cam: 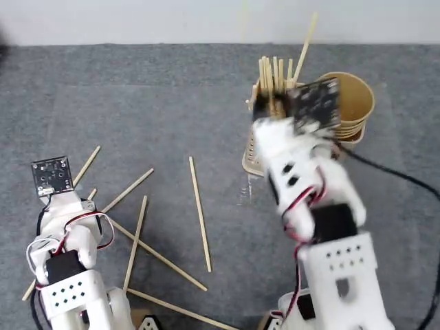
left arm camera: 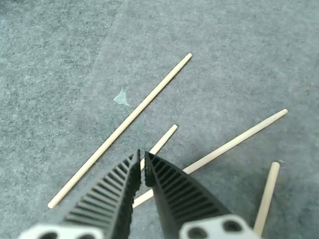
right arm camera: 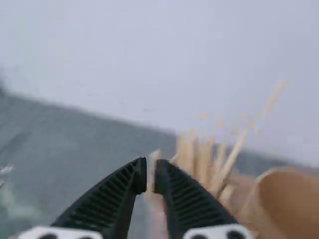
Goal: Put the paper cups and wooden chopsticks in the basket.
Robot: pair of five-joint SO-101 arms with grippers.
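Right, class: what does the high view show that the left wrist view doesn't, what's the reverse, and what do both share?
High view adds: the basket with chopsticks standing in it, and the stacked paper cups. Left wrist view adds: the left gripper, fingers together, and a small scrap. Both: loose wooden chopsticks on grey carpet.

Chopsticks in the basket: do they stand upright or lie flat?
Upright. In the high view the chopsticks stick up out of the basket, one leaning aside.
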